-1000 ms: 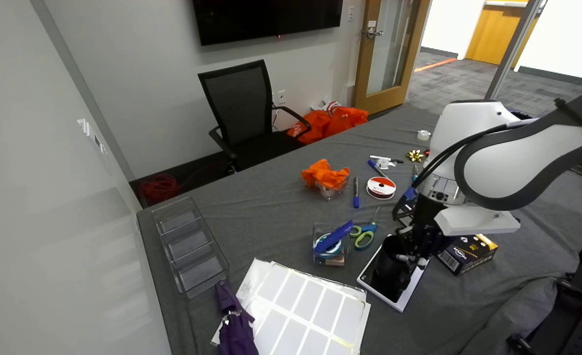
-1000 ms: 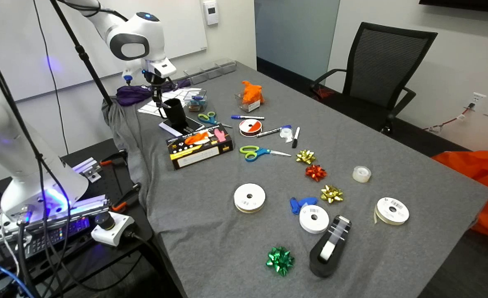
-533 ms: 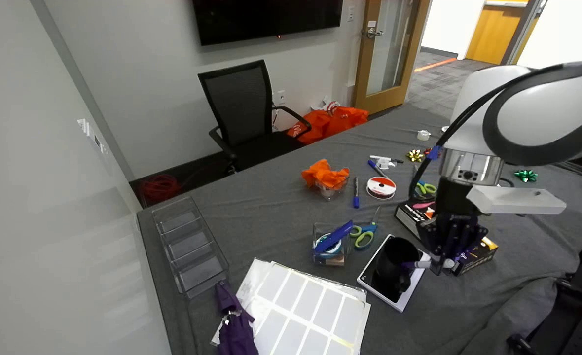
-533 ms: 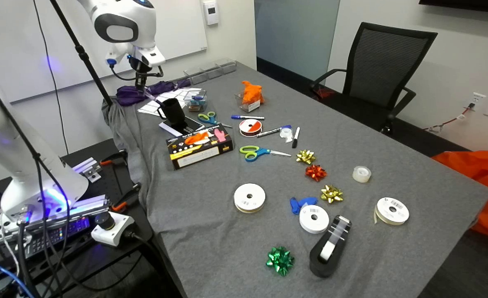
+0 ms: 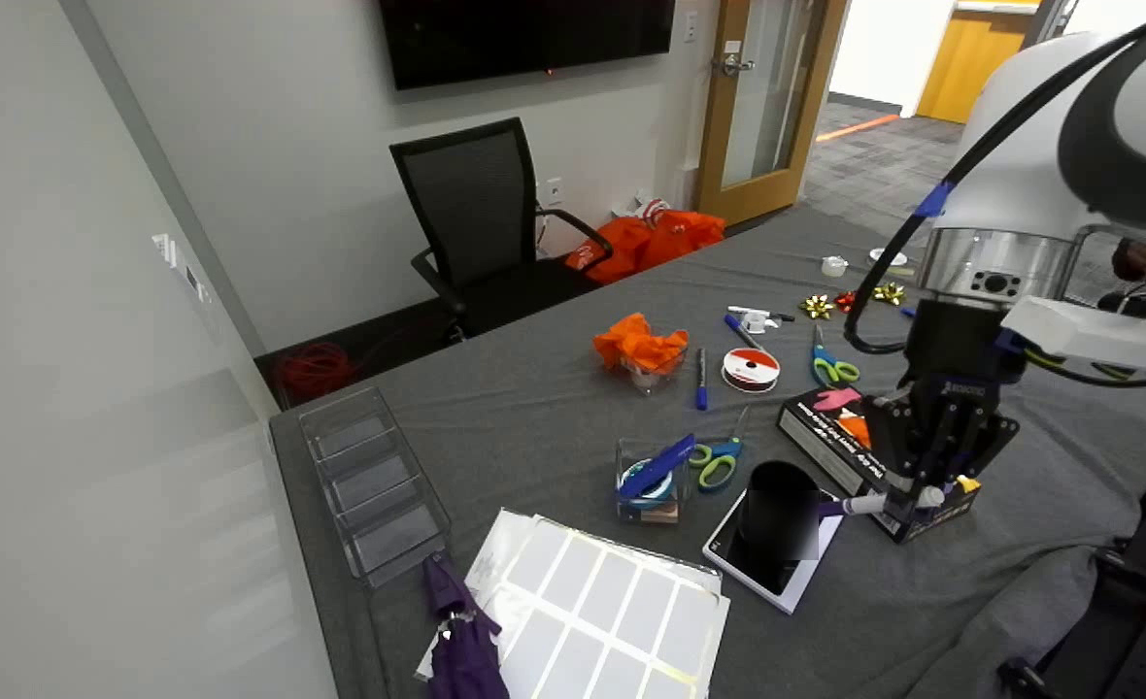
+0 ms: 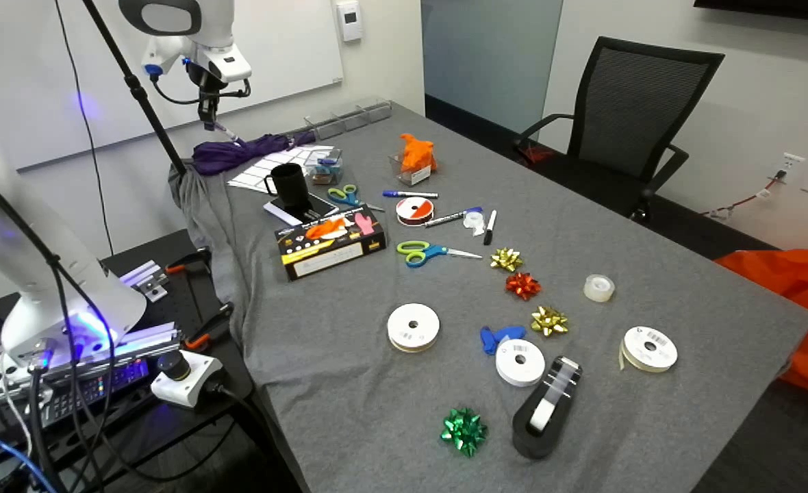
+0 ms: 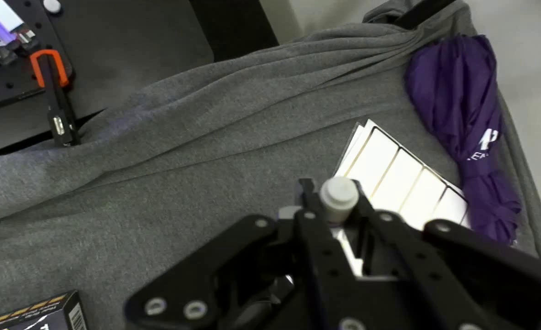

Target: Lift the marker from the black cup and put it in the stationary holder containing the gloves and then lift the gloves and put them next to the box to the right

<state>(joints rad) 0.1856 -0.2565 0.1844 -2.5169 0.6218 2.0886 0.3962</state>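
Note:
My gripper (image 5: 903, 497) is shut on a white marker with a purple end (image 5: 864, 505). In an exterior view the gripper (image 6: 209, 122) holds the marker (image 6: 227, 133) tilted in the air, apart from the black cup (image 6: 289, 183). In the wrist view the marker's white end (image 7: 339, 195) sits between the fingertips (image 7: 332, 189). The black cup (image 5: 777, 505) stands upright on a flat white-edged box with a black top (image 5: 794, 594). Orange crumpled gloves (image 5: 636, 340) lie in a small clear holder (image 5: 658, 375); both show also at mid-table in an exterior view, gloves (image 6: 418, 154), holder (image 6: 400, 172).
A black glove box (image 6: 329, 239) lies near the cup. A clear holder with blue items (image 5: 653, 500), scissors (image 5: 719, 466), white sheets (image 5: 602, 612), a purple umbrella (image 5: 461, 631) and a clear divided tray (image 5: 374, 485) lie around. A ribbon spool (image 5: 750, 370) and several markers are near the gloves.
My gripper has risen and moved away from the cup. The marker has come out of the cup with it. The cup tilted slightly and stands upright again.

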